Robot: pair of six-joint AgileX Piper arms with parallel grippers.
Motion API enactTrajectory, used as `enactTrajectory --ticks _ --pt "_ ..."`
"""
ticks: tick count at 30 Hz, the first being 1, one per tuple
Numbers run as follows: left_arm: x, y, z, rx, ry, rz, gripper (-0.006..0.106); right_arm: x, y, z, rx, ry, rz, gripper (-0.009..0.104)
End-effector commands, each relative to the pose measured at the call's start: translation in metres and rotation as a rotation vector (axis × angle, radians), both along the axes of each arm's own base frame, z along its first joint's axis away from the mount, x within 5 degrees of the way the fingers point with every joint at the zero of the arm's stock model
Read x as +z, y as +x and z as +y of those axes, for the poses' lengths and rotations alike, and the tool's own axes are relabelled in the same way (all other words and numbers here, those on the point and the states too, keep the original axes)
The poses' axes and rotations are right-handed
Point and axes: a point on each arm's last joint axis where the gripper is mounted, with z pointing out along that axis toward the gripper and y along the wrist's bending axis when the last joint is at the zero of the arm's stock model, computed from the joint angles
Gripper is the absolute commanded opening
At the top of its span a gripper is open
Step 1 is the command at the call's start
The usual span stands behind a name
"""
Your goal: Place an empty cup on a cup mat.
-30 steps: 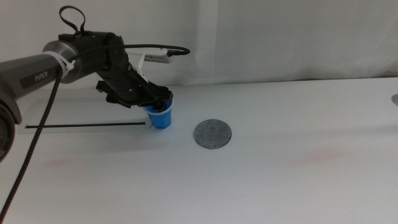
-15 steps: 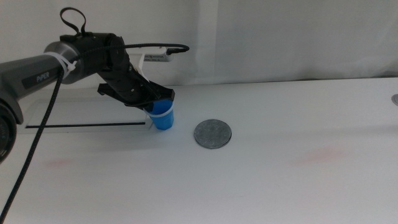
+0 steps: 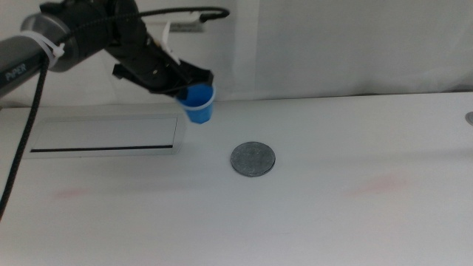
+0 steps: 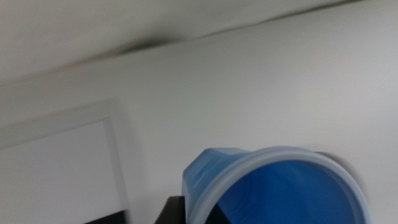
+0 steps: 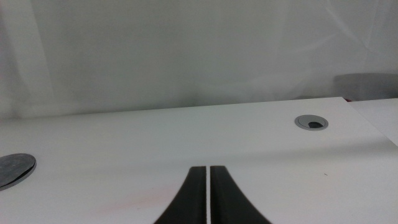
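My left gripper [image 3: 194, 85] is shut on the rim of the bright blue cup [image 3: 199, 103] and holds it tilted in the air, above and to the left of the cup mat [image 3: 253, 159]. The cup mat is a flat dark grey disc lying bare on the white table. In the left wrist view the cup's open, empty mouth [image 4: 283, 193] fills the lower part of the picture. My right gripper [image 5: 208, 193] is shut and empty, low over the table at the right; the cup mat's edge [image 5: 13, 170] shows far off in its view.
A long flat white-grey panel [image 3: 103, 137] lies on the table at the left, below the lifted cup. A round grey cable hole [image 5: 311, 122] sits in the table at the far right. A white curtain backs the table.
My left gripper has lifted the cup off the table beside the panel. It now hangs higher and slightly to the right, tilted. The cup mat has not moved.
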Motion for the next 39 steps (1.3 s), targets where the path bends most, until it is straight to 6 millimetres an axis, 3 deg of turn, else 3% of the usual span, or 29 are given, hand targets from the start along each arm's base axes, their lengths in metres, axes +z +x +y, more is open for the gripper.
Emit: enactTrajectory --ticks 1,7,12,26,39 --pt "0.019 -0.016 -0.016 -0.048 -0.023 -0.014 -0.003 -0.011 -0.001 0.000 0.003 -0.009 -0.005 -0.003" --pt "0.021 -0.043 -0.059 -0.166 -0.024 -0.018 -0.003 -0.011 -0.001 0.000 0.003 -0.009 -0.005 -0.003" --pt "0.009 -0.050 -0.079 -0.201 -0.026 -0.015 -0.003 -0.011 -0.001 0.000 0.003 -0.009 -0.005 -0.003" --pt "-0.042 -0.043 -0.087 -0.182 0.012 0.124 -0.003 -0.011 -0.001 0.000 0.003 -0.009 -0.005 -0.003" --pt "-0.064 -0.035 -0.092 -0.173 0.014 0.122 -0.003 -0.011 -0.001 0.000 0.003 -0.009 -0.005 -0.003"
